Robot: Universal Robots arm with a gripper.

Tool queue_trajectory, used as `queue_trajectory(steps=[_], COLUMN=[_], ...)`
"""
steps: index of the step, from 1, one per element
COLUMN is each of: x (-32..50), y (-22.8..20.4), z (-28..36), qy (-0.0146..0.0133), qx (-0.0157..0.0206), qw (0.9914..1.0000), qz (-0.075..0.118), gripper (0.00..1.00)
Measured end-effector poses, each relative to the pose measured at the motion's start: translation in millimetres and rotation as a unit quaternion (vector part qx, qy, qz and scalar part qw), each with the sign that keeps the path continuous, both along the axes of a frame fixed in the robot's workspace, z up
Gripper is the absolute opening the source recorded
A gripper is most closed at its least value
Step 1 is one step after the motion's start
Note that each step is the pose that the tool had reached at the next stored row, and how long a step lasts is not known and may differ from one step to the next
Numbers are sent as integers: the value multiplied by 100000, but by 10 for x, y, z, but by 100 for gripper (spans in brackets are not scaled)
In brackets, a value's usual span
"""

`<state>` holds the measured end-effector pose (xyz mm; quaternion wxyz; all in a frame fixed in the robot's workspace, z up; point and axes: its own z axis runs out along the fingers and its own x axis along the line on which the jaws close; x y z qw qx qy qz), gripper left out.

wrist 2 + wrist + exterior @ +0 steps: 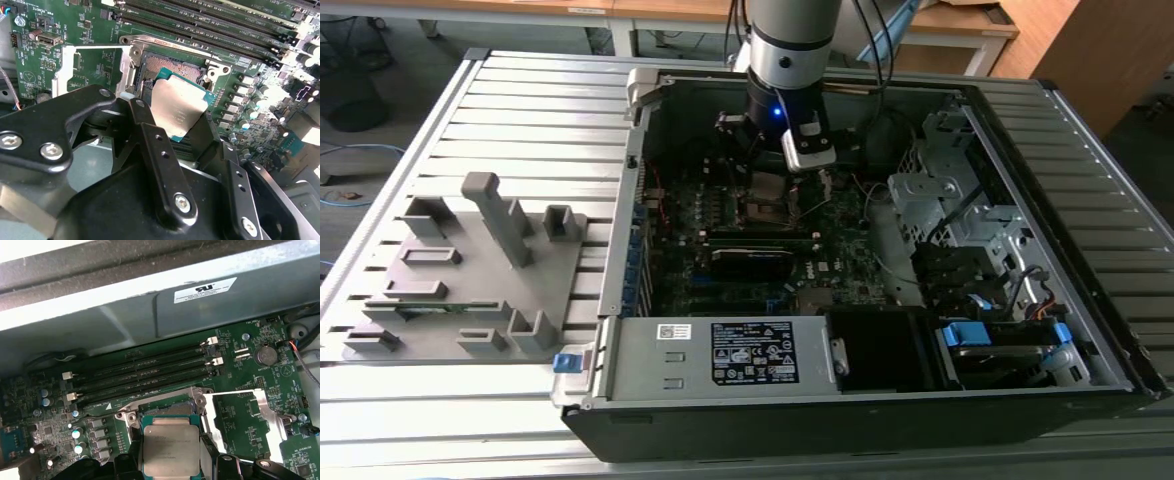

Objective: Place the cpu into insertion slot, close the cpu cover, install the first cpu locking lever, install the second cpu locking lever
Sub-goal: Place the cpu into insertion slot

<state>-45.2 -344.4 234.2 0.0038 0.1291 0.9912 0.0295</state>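
Gripper [174,119]: black, two fingers [156,150] drawn in narrow against opposite edges of the cpu [177,105], which they hold. In the exterior view it hangs from the grey arm [790,40] at 12 o'clock inside the computer case [854,425].
- table [520,110]: grey, slatted; carries the computer case and the parts rack [467,270].
- computer case: black, lying on its side with the side panel off; takes up the exterior view from centre to 3 o'clock.
- parts rack: grey moulded block with upright posts and pockets, at 9 o'clock of the computer case and apart from it.
- power supply [654,360]: grey metal box with a printed label, at 6 o'clock inside the computer case.
- motherboard [240,390]: green, on the floor of the computer case.
- memory slots [145,372]: long, black, in parallel rows, just beside the insertion slot [172,67].
- cpu cover [268,415]: thin silver frame with a square window, swung open to one side of the insertion slot; green board shows through the window.
- insertion slot: square, silver rim, dark centre, uncovered.
- cpu: flat square with a dull metal top and teal edge, held by the gripper; tilted over one edge of the insertion slot, not seated in it. Whether it touches the rim cannot be told.
- coin battery [265,356]: silver disc on the motherboard, near the cpu cover.
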Motion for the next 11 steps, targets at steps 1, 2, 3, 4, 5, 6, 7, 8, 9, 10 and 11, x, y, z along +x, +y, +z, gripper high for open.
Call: queue_trajectory(steps=[1, 2, 3, 4, 5, 6, 7, 8, 9, 10, 11], x=[0, 0, 0, 0, 0, 0, 0, 0, 0, 0, 0], y=[0, 0, 0, 0, 0, 0, 0, 0, 0, 0, 0], z=[0, 0, 0, 0, 0, 0, 0, 0, 0, 0, 0], qy=[-1, 0, 0, 0, 1, -1, 0, 0, -1, -1, 2], qx=[-1, -2, -2, 0, -3, -1, -1, 2, 1, -1, -1], qw=[100000, 100000, 100000, 100000, 100000, 100000, 99999, 99999, 99998, 99998, 99997], qz=[-5, -10, -15, -21, -71, -204, -357, -493, -612, -697, -763], gripper=[54, 54, 54, 54, 54, 54, 54, 54, 54, 54, 54])
